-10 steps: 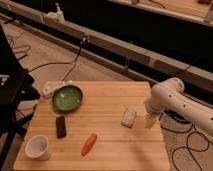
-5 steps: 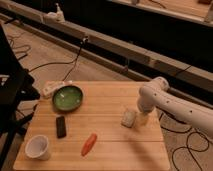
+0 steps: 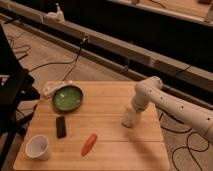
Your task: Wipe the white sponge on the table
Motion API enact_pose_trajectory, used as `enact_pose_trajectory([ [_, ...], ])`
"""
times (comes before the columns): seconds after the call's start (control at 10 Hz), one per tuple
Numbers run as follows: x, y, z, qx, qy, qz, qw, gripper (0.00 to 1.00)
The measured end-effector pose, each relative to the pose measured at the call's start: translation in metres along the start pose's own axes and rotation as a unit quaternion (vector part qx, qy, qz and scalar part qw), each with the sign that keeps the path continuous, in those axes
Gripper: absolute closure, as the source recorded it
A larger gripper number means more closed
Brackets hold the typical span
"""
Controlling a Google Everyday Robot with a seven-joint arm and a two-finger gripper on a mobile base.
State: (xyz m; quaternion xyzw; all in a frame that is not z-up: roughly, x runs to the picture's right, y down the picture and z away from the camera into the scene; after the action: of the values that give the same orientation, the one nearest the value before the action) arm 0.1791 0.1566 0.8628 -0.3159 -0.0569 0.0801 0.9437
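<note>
A dim workroom with a patterned floor: a long low ledge point(image 3: 115, 47) runs across the background, and dark cables point(image 3: 50, 62) trail over the floor toward a white power strip point(image 3: 48, 90) at the far left corner of the table point(image 3: 115, 145). The table is a pale wooden top of butcher-block planks, lit warmer than the room around it. A black frame point(image 3: 12, 85) stands at its left edge.

On the left half of the table sit a green bowl point(image 3: 68, 97), a black bar point(image 3: 61, 126) just in front of it, and a white cup point(image 3: 38, 147) near the front corner. An orange carrot point(image 3: 89, 144) lies tilted near the front middle.

The white sponge point(image 3: 128, 120) rests on the right half of the table, well apart from the other things. The robot's white arm point(image 3: 175, 105) reaches in from the right and bends down to it, with the gripper point(image 3: 131, 113) right over the sponge, fingers spread wide. Whether they touch the sponge cannot be told.
</note>
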Motion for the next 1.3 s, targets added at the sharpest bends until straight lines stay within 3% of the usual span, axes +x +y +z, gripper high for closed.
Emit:
enact_pose_trajectory([
  [0.3,-0.003,0.007,0.019,-0.027,-0.024,0.012,0.9993,0.21],
  [0.4,-0.002,0.008,0.023,-0.031,-0.028,0.016,0.9990,0.25],
  [1.1,0.017,0.004,0.016,-0.011,-0.029,0.027,0.9992,0.94],
  [1.3,0.036,0.000,0.010,-0.003,-0.013,0.035,0.9993,1.00],
])
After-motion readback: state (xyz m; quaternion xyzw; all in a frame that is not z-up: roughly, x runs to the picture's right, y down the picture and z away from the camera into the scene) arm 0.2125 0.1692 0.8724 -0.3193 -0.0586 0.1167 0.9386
